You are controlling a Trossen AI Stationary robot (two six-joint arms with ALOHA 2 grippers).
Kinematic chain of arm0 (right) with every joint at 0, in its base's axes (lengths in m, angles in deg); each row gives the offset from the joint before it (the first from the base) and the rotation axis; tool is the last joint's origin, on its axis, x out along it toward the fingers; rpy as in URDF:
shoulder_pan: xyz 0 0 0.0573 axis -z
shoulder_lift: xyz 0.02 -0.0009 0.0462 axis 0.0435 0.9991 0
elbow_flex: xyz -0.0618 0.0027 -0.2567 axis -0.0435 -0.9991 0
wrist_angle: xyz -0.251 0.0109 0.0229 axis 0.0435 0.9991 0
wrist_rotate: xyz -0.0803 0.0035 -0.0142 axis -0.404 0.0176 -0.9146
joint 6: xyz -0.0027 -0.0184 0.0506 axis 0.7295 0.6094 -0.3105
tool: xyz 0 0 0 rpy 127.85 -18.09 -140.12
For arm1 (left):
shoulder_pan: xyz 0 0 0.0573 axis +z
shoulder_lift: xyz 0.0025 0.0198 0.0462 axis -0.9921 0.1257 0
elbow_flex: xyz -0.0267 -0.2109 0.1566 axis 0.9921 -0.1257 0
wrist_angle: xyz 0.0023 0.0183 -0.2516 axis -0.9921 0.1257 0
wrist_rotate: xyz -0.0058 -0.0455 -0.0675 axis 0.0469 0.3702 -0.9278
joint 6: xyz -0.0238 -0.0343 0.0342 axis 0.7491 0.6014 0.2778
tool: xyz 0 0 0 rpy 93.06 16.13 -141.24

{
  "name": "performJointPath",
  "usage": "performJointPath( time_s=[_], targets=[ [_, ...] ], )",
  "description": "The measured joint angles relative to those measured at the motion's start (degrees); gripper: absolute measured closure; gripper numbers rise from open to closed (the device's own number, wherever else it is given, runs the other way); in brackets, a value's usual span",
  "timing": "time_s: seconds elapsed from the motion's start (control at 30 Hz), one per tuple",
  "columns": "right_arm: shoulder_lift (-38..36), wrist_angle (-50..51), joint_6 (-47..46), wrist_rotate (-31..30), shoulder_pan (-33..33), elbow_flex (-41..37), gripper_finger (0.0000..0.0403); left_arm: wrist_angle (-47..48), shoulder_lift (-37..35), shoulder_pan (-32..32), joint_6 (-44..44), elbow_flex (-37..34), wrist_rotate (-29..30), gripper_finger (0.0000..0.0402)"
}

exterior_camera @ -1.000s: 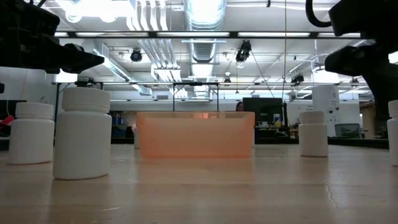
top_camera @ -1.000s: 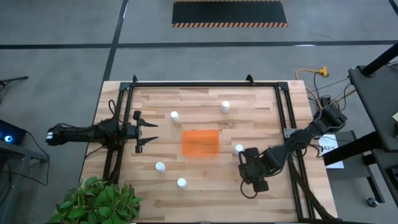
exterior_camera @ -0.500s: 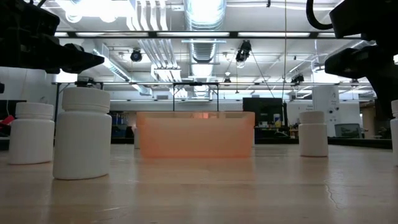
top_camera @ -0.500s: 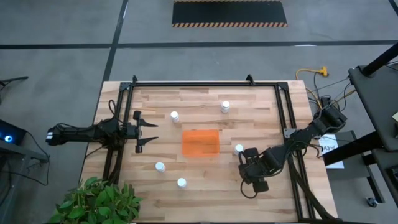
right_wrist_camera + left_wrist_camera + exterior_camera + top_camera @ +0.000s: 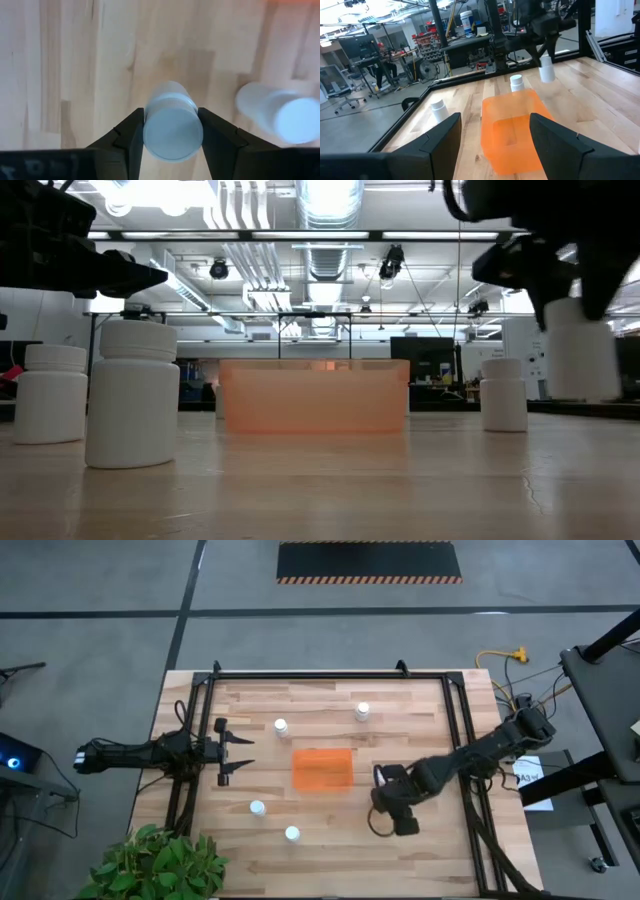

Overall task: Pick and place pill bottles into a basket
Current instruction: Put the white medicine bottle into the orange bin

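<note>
Low view: right claw [image 5: 578, 305] lifts a pill bottle [image 5: 579, 348] clear of the table [image 5: 330, 480].

Four white pill bottles [image 5: 281, 726] upright around orange basket [image 5: 322, 769]; fifth lifted

You have the shallow orange rectangular plastic basket [image 5: 322, 769] at the middle of the wooden slatted table [image 5: 330, 860]. Two small white cylindrical pill bottles [image 5: 281, 726] stand behind it, two before it to the left. The right gripper [image 5: 381, 780] holds one bottle [image 5: 578, 347] above the table, right of the basket.
</note>
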State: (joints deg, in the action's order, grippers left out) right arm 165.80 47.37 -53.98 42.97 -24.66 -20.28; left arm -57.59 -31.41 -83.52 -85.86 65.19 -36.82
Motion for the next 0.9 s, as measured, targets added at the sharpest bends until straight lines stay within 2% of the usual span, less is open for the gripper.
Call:
performJointPath(
  time_s=[0.27,0.63,0.9],
  targets=[
    [1.7,5.3,6.9,0.0,6.6,8.6,0.0257,0.0,0.0,0.0,0.0,0.0,0.0,0.0184],
    [13.6,13.5,18.2,-2.0,11.4,25.4,0.0257,0.0,-0.1,0.0,0.0,0.0,0.0,0.0184],
    [16.2,14.8,22.4,-3.3,13.6,32.5,0.0257,0.0,-0.1,0.0,0.0,0.0,0.0,0.0184]
  ],
)
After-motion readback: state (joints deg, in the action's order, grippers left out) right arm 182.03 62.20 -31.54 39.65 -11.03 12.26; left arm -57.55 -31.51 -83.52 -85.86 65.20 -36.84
